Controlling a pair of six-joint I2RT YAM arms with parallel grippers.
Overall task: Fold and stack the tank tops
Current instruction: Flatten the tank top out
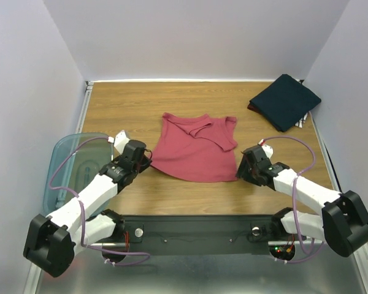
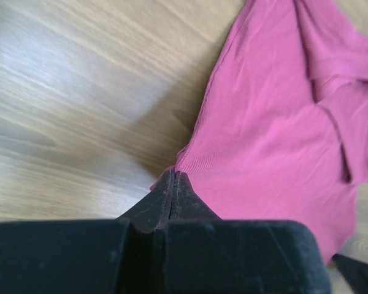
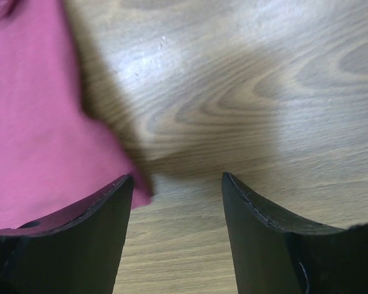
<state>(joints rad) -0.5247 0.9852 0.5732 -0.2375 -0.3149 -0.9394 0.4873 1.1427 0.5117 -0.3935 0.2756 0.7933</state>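
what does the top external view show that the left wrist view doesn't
Only the top external view shows the folded navy tank top at the far right corner, the teal bin at the left edge, and the right gripper beside the red tank top. Only the left wrist view shows the left gripper shut, pinching the hem corner. Both show that red tank top lying on the wooden table.

Table (image 1: 122, 104) bearing maroon top (image 1: 196, 150), navy top (image 1: 285, 101)
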